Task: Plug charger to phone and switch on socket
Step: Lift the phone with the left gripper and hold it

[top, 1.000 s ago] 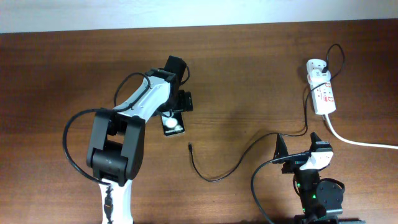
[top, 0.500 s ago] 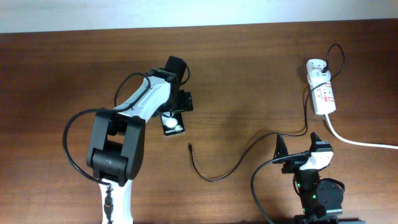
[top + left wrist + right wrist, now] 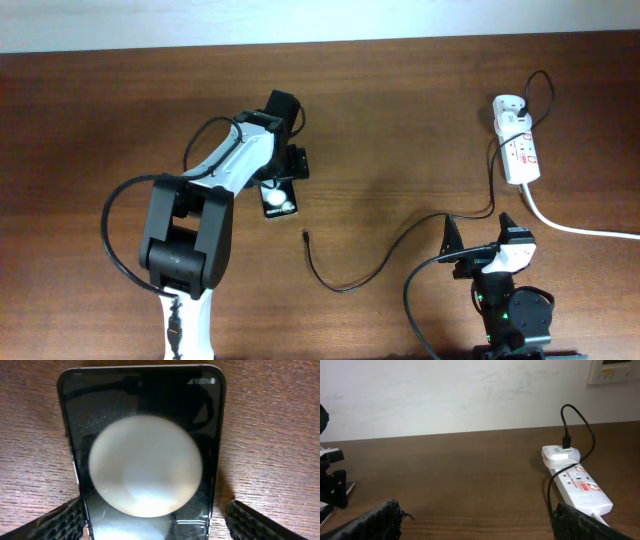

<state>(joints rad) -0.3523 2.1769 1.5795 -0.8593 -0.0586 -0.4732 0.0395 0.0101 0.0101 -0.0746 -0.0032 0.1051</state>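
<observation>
The black phone [image 3: 277, 200] lies flat on the table, its screen [image 3: 145, 465] mirroring a round white light. My left gripper [image 3: 281, 186] straddles its middle, open. In the left wrist view the left finger [image 3: 60, 521] sits at the phone's edge, while the right finger [image 3: 260, 522] stands a gap away from it. The charger cable [image 3: 345, 287] curls loose on the wood, its plug tip [image 3: 304, 236] free, right of the phone. It runs to the white adapter [image 3: 509, 104] on the socket [image 3: 521, 152] at the far right. My right gripper [image 3: 478, 232] stands open and empty near the front edge.
The socket's thick white cord [image 3: 575, 228] trails off the right side. In the right wrist view the socket [image 3: 580, 487] lies ahead to the right, with the black cable looping above the adapter [image 3: 560, 455]. The left arm's body [image 3: 185, 230] covers the front left.
</observation>
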